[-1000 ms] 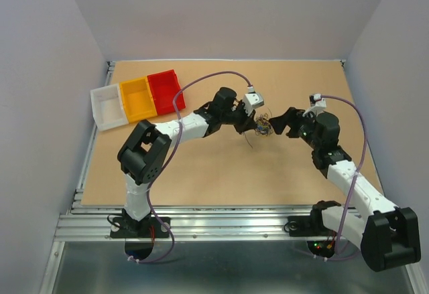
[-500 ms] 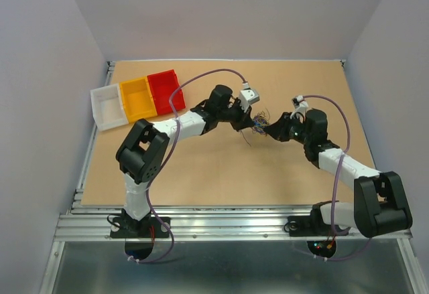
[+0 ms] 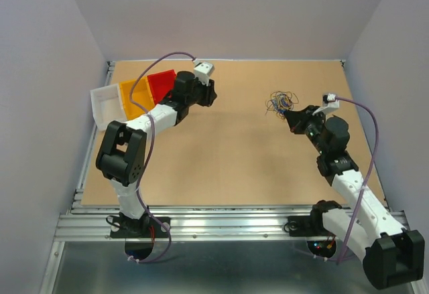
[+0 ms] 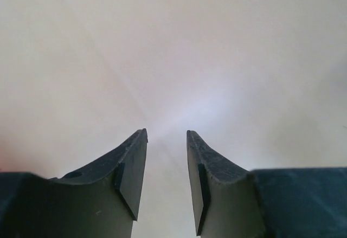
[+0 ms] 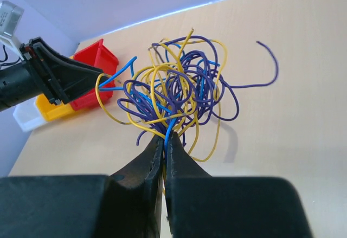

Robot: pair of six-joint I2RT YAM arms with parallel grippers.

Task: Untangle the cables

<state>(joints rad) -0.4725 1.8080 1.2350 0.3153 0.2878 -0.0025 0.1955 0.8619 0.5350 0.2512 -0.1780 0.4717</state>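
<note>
The cables [image 3: 281, 100] are one tangled clump of thin purple, yellow and blue wires [image 5: 179, 86], right of the board's middle, towards the back. My right gripper [image 3: 289, 114] is shut on the clump's near side, and a blue strand runs down between its fingertips [image 5: 164, 137]. A loose purple end curls off to the right. My left gripper [image 3: 210, 96] is far from the clump, beside the red bin at the back left. It stands open [image 4: 167, 132], with only bare board between its fingers.
Three bins stand in a row at the back left: white [image 3: 107, 105], yellow [image 3: 136, 98] and red [image 3: 163, 83]. The left arm reaches partly over them. The lilac cords loop above both arms. The tan board [image 3: 221, 167] ends at a metal rail in front.
The left gripper let go of the clump, opened and swung away to the back left by the bins. The right gripper shut on the clump and drew it right and back.
</note>
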